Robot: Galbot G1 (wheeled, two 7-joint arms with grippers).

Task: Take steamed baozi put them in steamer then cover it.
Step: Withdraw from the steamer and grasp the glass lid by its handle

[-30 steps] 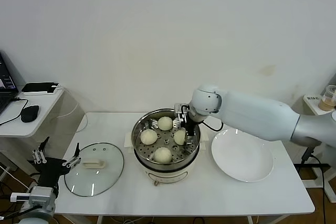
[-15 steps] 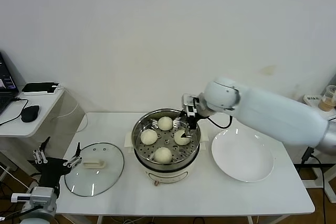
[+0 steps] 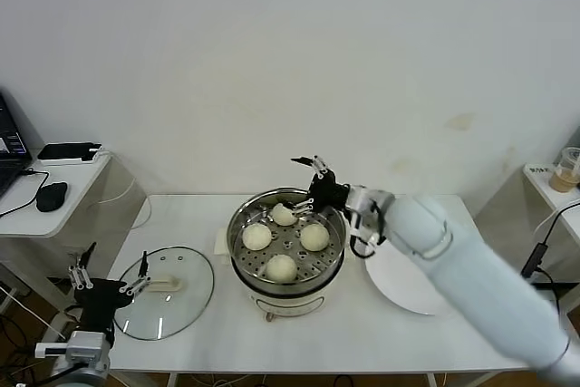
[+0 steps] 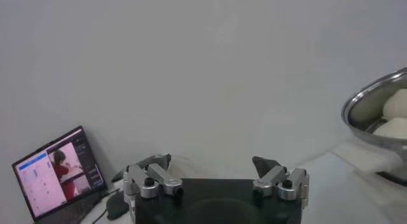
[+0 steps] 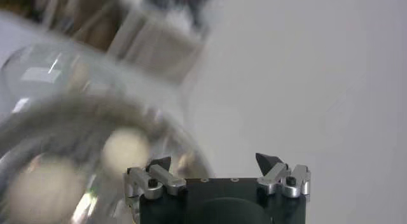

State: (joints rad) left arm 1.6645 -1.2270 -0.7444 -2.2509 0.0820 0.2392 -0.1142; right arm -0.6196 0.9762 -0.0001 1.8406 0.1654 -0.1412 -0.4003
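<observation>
Four cream-white baozi lie on the perforated tray of the steel steamer (image 3: pixel 237 251): far (image 3: pixel 284 215), left (image 3: pixel 256 236), right (image 3: pixel 314 237) and near (image 3: pixel 281 267). My right gripper (image 3: pixel 310 185) is open and empty, above the steamer's far right rim. In the right wrist view the gripper (image 5: pixel 215 163) hangs over the blurred steamer (image 5: pixel 38 123), where a baozi (image 5: pixel 123 149) shows. The glass cover (image 3: pixel 164 292) with its cream handle lies flat on the table left of the steamer. My left gripper (image 3: pixel 109 279) is open and empty, raised at the table's left edge beside the cover. In the left wrist view it (image 4: pixel 212 165) faces the wall.
An empty white plate (image 3: pixel 406 289) lies right of the steamer, partly behind my right arm. A side table at the far left holds a laptop (image 4: pixel 58 170), a mouse (image 3: pixel 52 194) and a phone (image 3: pixel 66 150). A cup (image 3: pixel 570 168) stands on a shelf at the far right.
My right gripper has let go of the right baozi, now lying on the tray, and has risen and swung back over the far rim. The left gripper has shifted slightly right.
</observation>
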